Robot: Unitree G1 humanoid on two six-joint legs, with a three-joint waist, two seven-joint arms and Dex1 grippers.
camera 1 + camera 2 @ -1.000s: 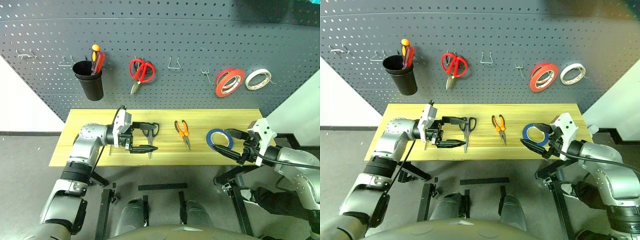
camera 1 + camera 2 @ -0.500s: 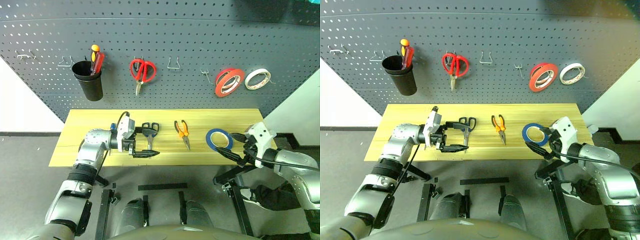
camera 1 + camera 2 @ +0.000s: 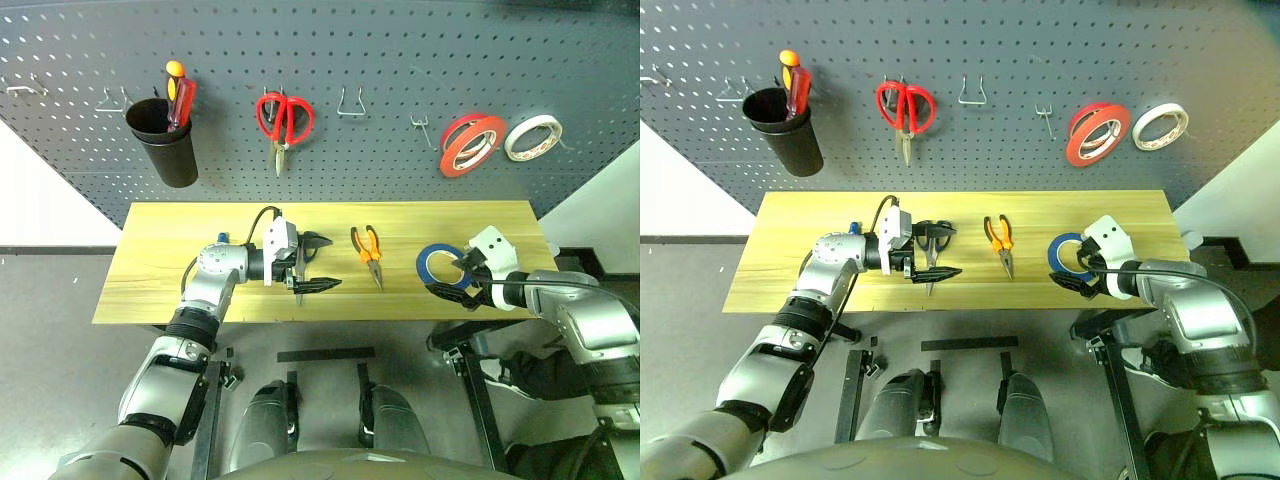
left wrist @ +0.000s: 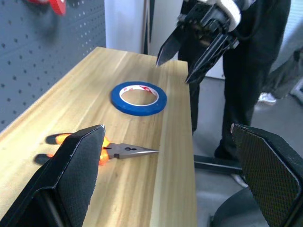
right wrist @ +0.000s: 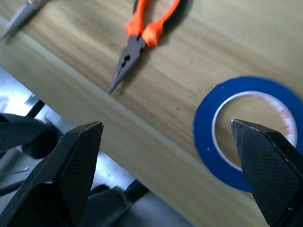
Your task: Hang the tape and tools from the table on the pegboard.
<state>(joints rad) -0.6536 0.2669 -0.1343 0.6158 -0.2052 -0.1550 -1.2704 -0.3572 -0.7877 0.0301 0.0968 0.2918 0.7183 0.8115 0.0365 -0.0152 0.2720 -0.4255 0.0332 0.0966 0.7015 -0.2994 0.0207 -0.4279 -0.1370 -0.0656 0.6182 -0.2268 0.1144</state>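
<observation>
Blue tape: a flat ring-shaped roll of glossy blue tape (image 3: 441, 264) with a pale inner core and a wide open centre lay flat on the desk near its right end, close to the front edge.
Desk: a long rectangular top of light yellowish wood (image 3: 160, 262) with lengthwise grain, matte and smooth.
Pliers: needle-nosed, grey metal jaws tapering to a point, orange-and-black grips (image 3: 368, 252); they lay flat near the desk's middle, tip toward the front edge, well apart from the tape.
Dark scissors: black loop handles and slim steel blades (image 3: 300, 262), lying flat on the desk to the left of the pliers, below the left tool's fingers.
Left tool: two black, finely textured wedge-shaped fingers (image 3: 318, 262) spread wide, pointing level toward the right, well above the scissors, not touching them.
Right tool: its black fingers (image 3: 455, 276) also stood spread wide, angled down over the blue roll, one finger above the ring's hole and one beyond its outer rim; no grip visible.
Pegboard: a dark grey panel (image 3: 400, 60) with regular rows of small round holes and thin bent wire hooks.
On the pegboard: a tapered black plastic cup (image 3: 165, 143) holding a yellow-orange-handled tool and a red-handled one, red-handled scissors (image 3: 282, 122) hanging blades down, a red tape roll (image 3: 470, 142), and a white tape roll (image 3: 534, 137).
</observation>
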